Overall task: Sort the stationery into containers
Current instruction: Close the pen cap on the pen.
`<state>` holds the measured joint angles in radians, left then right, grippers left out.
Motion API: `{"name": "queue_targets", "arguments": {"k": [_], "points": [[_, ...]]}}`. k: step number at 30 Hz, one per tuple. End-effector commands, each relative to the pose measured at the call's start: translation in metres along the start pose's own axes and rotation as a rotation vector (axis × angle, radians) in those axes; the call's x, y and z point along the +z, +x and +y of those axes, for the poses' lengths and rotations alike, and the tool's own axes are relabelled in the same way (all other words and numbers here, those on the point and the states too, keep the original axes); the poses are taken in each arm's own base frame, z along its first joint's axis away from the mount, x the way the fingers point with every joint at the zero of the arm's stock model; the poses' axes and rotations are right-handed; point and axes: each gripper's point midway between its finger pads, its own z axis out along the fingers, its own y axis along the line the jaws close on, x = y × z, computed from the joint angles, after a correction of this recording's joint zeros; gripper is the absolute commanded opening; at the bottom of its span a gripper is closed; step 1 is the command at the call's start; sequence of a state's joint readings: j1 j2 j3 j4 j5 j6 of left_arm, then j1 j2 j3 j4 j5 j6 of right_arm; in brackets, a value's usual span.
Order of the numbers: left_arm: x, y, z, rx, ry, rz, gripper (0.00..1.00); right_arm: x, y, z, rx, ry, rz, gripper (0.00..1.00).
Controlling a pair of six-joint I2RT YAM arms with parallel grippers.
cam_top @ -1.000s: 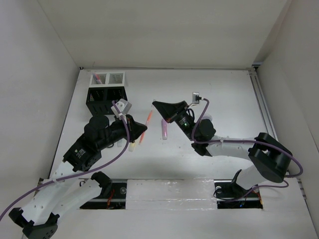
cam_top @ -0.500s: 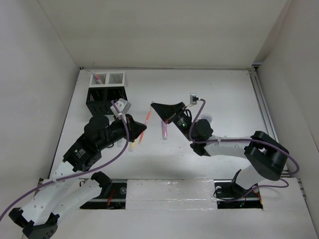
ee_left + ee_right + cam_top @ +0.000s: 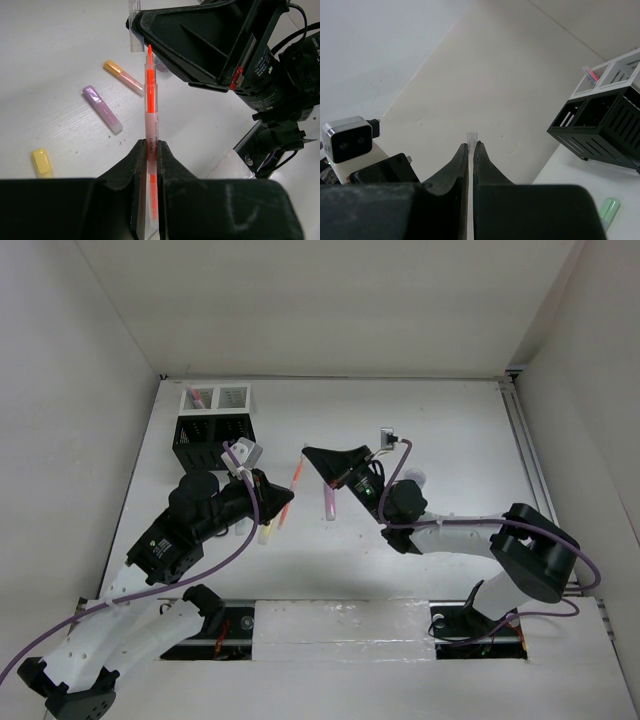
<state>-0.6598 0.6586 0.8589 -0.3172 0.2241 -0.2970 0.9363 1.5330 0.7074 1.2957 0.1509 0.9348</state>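
My left gripper [image 3: 150, 145] is shut on a thin orange highlighter pen [image 3: 149, 95] and holds it uncapped above the table, tip forward; it also shows in the top view [image 3: 297, 478]. My right gripper [image 3: 470, 145] is shut on a small clear pen cap [image 3: 471, 136], held just beyond the pen tip [image 3: 134, 25]. A purple marker [image 3: 102, 109], an orange marker [image 3: 124, 75] and a yellow marker [image 3: 42, 162] lie on the table below. A green marker [image 3: 607, 209] lies near the black organiser [image 3: 600, 125]. The white organiser [image 3: 615, 72] behind it holds a red pen [image 3: 591, 75].
Both organisers stand at the far left of the table, the black one [image 3: 213, 443] in front of the white one [image 3: 217, 398]. White walls enclose the table on three sides. The two grippers are close together at mid-table [image 3: 300, 465].
My right gripper has shifted slightly left toward the pen tip. The left gripper with the orange pen has hardly moved.
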Motion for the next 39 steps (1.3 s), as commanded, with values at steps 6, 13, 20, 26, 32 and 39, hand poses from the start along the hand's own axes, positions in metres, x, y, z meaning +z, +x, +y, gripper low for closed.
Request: {"name": "queue_targets", "arguments": {"k": [6,13,20,26,32,39], "points": [[-0.003,-0.016,-0.009,0.010,0.037,-0.059,0.00,-0.022,-0.103,0.126,0.050,-0.477,-0.354,0.00],[0.000,-0.014,-0.008,0.008,0.034,-0.050,0.00,-0.022,-0.103,0.126,0.060,-0.479,-0.352,0.00],[0.000,-0.014,-0.008,0.008,0.034,-0.050,0.00,-0.022,-0.102,0.131,0.056,-0.497,-0.343,0.00],[0.002,-0.013,-0.007,0.006,0.030,-0.042,0.00,-0.023,-0.100,0.133,0.071,-0.502,-0.335,0.00],[0.004,-0.010,-0.002,0.002,0.005,-0.032,0.00,-0.022,-0.094,0.131,0.087,-0.498,-0.320,0.00],[0.004,-0.011,-0.001,0.002,-0.003,-0.035,0.00,-0.023,-0.090,0.134,0.099,-0.508,-0.304,0.00]]}}
